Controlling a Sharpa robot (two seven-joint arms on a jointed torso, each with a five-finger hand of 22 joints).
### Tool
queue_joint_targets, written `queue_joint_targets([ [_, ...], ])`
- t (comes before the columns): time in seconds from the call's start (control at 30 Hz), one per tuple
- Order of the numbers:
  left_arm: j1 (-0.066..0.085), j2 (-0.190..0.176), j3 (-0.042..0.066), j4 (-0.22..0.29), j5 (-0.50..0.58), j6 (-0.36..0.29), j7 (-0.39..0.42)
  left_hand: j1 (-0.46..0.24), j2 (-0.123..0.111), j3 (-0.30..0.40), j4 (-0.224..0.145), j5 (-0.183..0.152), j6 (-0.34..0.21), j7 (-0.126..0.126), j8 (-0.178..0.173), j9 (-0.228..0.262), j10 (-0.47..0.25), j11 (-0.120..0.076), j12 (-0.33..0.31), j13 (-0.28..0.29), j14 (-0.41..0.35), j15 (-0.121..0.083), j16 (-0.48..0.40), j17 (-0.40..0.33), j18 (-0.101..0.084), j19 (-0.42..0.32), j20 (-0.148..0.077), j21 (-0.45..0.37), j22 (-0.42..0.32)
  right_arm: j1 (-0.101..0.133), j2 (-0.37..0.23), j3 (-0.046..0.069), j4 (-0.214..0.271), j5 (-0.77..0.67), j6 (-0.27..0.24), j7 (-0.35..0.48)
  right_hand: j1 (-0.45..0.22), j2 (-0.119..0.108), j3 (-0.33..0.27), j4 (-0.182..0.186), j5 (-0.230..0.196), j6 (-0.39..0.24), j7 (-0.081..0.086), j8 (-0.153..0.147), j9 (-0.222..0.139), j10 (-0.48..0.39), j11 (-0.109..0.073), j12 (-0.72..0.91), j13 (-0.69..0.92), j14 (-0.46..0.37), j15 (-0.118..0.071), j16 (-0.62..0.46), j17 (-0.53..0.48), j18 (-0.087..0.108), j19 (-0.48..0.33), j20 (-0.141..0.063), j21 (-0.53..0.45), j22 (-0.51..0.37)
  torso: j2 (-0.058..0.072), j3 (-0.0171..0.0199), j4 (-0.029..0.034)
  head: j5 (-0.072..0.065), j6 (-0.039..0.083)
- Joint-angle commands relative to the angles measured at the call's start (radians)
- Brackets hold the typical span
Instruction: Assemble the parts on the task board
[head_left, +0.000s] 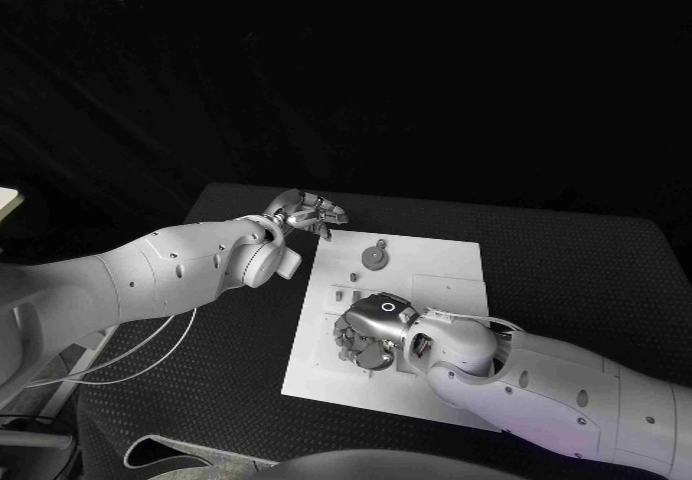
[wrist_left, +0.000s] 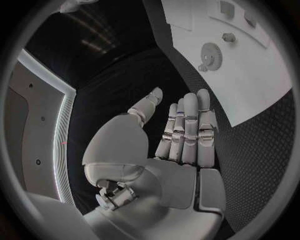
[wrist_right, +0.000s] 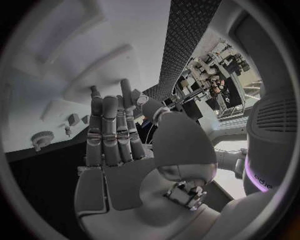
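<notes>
Reading across from my left, I have the left hand parked over the black table just off the far left corner of the task board. In its wrist view the left hand has its fingers stretched out side by side with the thumb apart, and nothing lies in the palm, so it is open and idle.

Moving onto the board, a round gear-like part sits near the far end, with a few small pieces just below it toward the middle. The same gear appears in the left wrist view, lying flat on the white plate.

Further right, the right hand hangs over the near left part of the board, palm down. From its wrist view the right hand has its fingers extended and close together; a small part is pinched between the thumb and index fingertip, though I cannot tell whether the fingertips touch the board.

My judgement: we are early in the assembly, at the placing step. Next I need the right hand to seat the small piece it holds cleanly, without nudging its neighbours, then let it go.
</notes>
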Motion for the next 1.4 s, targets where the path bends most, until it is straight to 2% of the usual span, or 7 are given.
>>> queue_joint_targets([
  [0.03, 0.002, 0.002, 0.001, 0.002, 0.005, 0.012, 0.008, 0.000, 0.008, -0.007, 0.002, -0.004, -0.003, 0.001, 0.002, -0.001, -0.005, 0.005, 0.000, -0.001, -0.006, -0.002, -0.007, 0.001, 0.015, -0.005, -0.002, -0.006, 0.001, -0.001, 0.001, -0.001, -0.002, -0.019, 0.014, -0.011, 0.004, 0.010, -0.001, 0.001, 0.003, 0.007, 0.000, 0.005, 0.002, 0.006, 0.000, 0.003, 0.001, 0.001, -0.008, 0.005, 0.000, 0.014, 0.009, 0.000, 0.004, 0.001, 0.000, 0.0002, -0.0010, 0.000, -0.001],
  [0.5, 0.002, 0.003, 0.001, 0.002, 0.002, 0.012, 0.008, 0.001, 0.008, -0.007, 0.001, -0.004, -0.003, 0.001, 0.002, -0.001, -0.005, 0.005, 0.000, -0.002, -0.006, -0.002, -0.007, 0.002, 0.015, -0.004, -0.002, -0.006, 0.001, -0.005, 0.009, -0.002, -0.003, -0.025, -0.014, -0.015, 0.004, 0.011, -0.001, 0.001, 0.003, 0.007, 0.000, 0.005, 0.002, 0.006, 0.000, 0.003, 0.002, 0.001, -0.008, 0.005, 0.000, 0.014, 0.009, 0.000, 0.004, 0.002, 0.000, 0.0011, 0.0005, 0.002, -0.005],
  [0.77, 0.002, 0.004, 0.001, 0.002, 0.002, 0.014, 0.008, 0.001, 0.007, -0.007, 0.001, -0.004, -0.003, 0.001, 0.002, -0.002, -0.005, 0.005, 0.000, -0.002, -0.006, -0.002, -0.007, 0.002, 0.015, -0.004, -0.002, -0.006, 0.001, -0.006, 0.014, -0.002, -0.018, -0.029, -0.019, -0.021, 0.004, 0.011, 0.000, 0.001, 0.003, 0.008, 0.000, 0.005, 0.002, 0.006, -0.001, 0.003, 0.002, 0.001, -0.008, 0.006, 0.000, 0.014, 0.010, -0.001, 0.004, 0.002, 0.000, 0.0010, -0.0009, 0.002, -0.004],
  [1.4, 0.002, 0.002, 0.001, 0.003, -0.009, 0.021, 0.008, 0.000, 0.007, -0.008, 0.002, -0.004, -0.004, 0.002, 0.002, -0.002, -0.007, 0.006, 0.000, -0.002, -0.006, -0.001, -0.007, 0.003, 0.014, -0.004, -0.001, -0.007, 0.002, -0.007, 0.022, -0.003, -0.027, -0.029, 0.005, -0.019, 0.004, 0.009, 0.000, 0.001, 0.003, 0.008, 0.000, 0.005, 0.002, 0.006, -0.001, 0.002, 0.003, 0.001, -0.008, 0.006, 0.000, 0.014, 0.010, -0.001, 0.004, 0.003, 0.000, 0.0014, -0.0009, 0.000, -0.002],
])
